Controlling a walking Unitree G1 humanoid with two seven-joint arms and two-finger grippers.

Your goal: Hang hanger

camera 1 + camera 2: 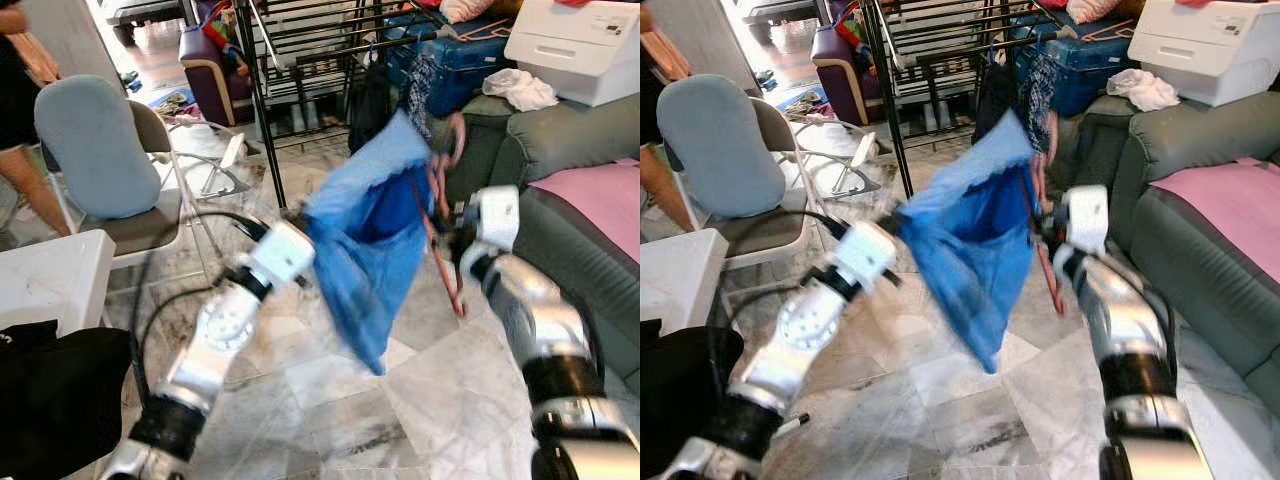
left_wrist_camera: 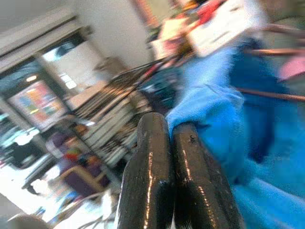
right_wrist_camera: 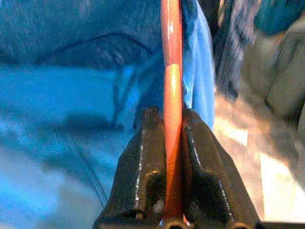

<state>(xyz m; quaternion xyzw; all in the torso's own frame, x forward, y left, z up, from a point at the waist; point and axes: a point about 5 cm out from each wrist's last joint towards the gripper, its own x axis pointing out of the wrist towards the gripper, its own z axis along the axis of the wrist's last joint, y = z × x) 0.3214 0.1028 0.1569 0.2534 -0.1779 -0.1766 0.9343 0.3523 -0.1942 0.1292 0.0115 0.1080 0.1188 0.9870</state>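
A blue garment with a reddish hanger only partly inside it is held up between my two arms. My right gripper is shut on the hanger's red rod, on the garment's right side. My left gripper has its fingers pressed together at the garment's left upper edge, with blue cloth bunched at the fingertips. The hanger's hook points up toward the black drying rack behind. The views are blurred.
A chair with a blue-grey back stands to the left, with a person's leg beside it. A grey sofa runs along the right, a white box behind it. A white table is near left.
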